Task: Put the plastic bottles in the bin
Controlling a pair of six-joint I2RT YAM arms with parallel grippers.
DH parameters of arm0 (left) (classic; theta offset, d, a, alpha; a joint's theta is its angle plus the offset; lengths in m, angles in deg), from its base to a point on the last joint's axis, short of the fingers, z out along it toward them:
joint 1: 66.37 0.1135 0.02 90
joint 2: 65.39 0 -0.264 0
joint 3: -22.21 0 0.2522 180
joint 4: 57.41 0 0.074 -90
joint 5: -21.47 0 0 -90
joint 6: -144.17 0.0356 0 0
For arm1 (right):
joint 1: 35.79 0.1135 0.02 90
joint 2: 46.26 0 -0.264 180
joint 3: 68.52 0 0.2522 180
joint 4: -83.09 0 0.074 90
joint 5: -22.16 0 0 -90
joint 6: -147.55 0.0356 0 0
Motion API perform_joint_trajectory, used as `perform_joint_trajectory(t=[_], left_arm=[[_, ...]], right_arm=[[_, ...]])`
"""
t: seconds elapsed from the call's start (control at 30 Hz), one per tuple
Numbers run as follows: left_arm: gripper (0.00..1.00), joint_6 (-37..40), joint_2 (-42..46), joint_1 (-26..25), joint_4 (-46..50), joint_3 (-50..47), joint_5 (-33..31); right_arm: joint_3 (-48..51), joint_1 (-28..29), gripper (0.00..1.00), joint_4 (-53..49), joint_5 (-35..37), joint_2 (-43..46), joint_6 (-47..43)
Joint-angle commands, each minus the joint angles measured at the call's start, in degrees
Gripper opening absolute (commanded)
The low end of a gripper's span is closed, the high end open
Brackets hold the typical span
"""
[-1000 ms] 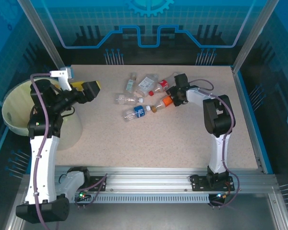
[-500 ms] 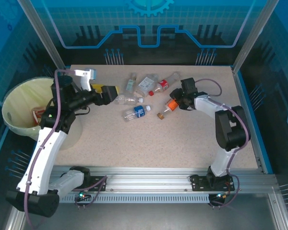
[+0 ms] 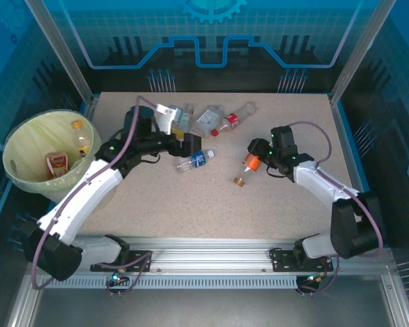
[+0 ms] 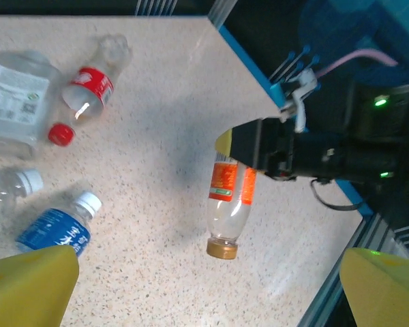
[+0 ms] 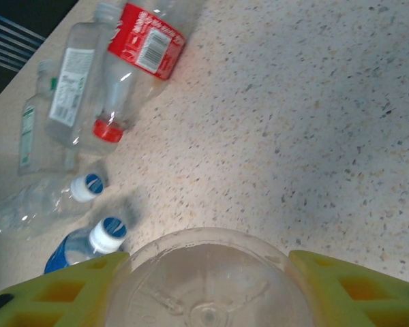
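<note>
Now the right tool [image 3: 259,152] grips the orange bottle [image 3: 249,163]; lift it high, then cross to the bin [image 3: 27,136] at left. The left tool [image 3: 184,139] is wide open.

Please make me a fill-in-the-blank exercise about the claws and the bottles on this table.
1. The right claw holds the orange-labelled bottle with its cap pointing ____.
2. The left claw stands ____ above the table.
3. The blue-labelled bottle has a ____ cap.
Missing words: down; open; white.
</note>
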Motion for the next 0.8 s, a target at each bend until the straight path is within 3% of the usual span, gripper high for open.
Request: perform_joint_trajectory(t=[0.0,0.27,0.57,0.77], left_arm=[[0.99,4.7,-3.2,-3.1,1.3,1.4,-1.1],[0.99,11.1,-10.2,-6.1,0.6,1.3,4.0],[0.99,15.9,-14.8,-6.9,-5.6,1.5,9.2],[0.99,9.7,-16.9,-7.8,-11.4,0.6,13.6]], right_arm=[[1.2,1.6,0.35,1.8,-3.9,3.8,-3.4],[0.4,5.8,0.35,4.0,-8.2,9.3,-5.8],[-4.7,10.4,0.35,6.7,-11.4,9.0,-6.9],[-3.9,12.9,0.34,13.1,-10.9,8.7,-2.1]])
